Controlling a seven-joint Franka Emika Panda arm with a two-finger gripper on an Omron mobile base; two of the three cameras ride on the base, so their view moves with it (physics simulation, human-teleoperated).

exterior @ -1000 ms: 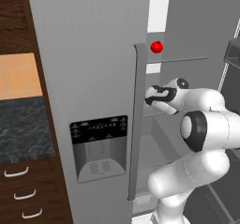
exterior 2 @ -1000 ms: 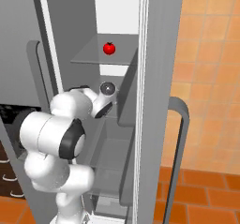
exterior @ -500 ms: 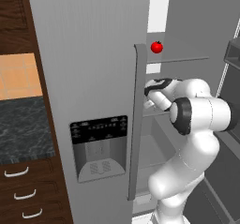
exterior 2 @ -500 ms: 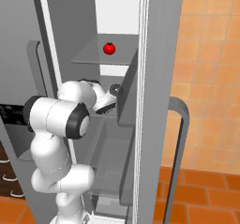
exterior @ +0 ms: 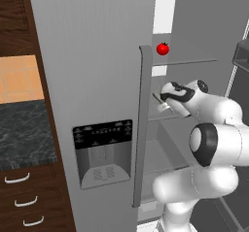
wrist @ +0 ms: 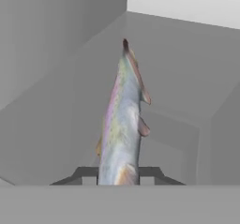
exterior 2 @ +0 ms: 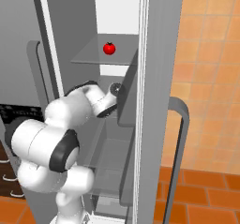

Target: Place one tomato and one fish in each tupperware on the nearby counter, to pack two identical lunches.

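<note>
In the hand view a slender silver fish (wrist: 122, 124) with a pinkish sheen stands up between my fingertips (wrist: 89, 175); my gripper (wrist: 118, 176) is shut on its lower end. In the left base view my gripper (exterior: 163, 100) sits inside the open fridge, at the shelf one level below a red tomato (exterior: 163, 48). The same tomato (exterior 2: 109, 48) rests on the upper glass shelf (exterior 2: 93, 59) in the right base view, above my hand (exterior 2: 112, 91). Both tupperware, the second tomato and the second fish are out of view.
The closed grey fridge door with its dispenser panel (exterior: 102, 151) and tall handle (exterior: 141, 129) stands left of the arm. The speckled counter (exterior: 24, 129) over brown drawers (exterior: 19, 204) lies further left. The open door with its shelf bin (exterior 2: 129, 101) flanks my hand on the right.
The hand has stayed at the shelf below the tomato while the elbow and forearm have swung lower and outward, toward the cameras. The tomato has not moved.
</note>
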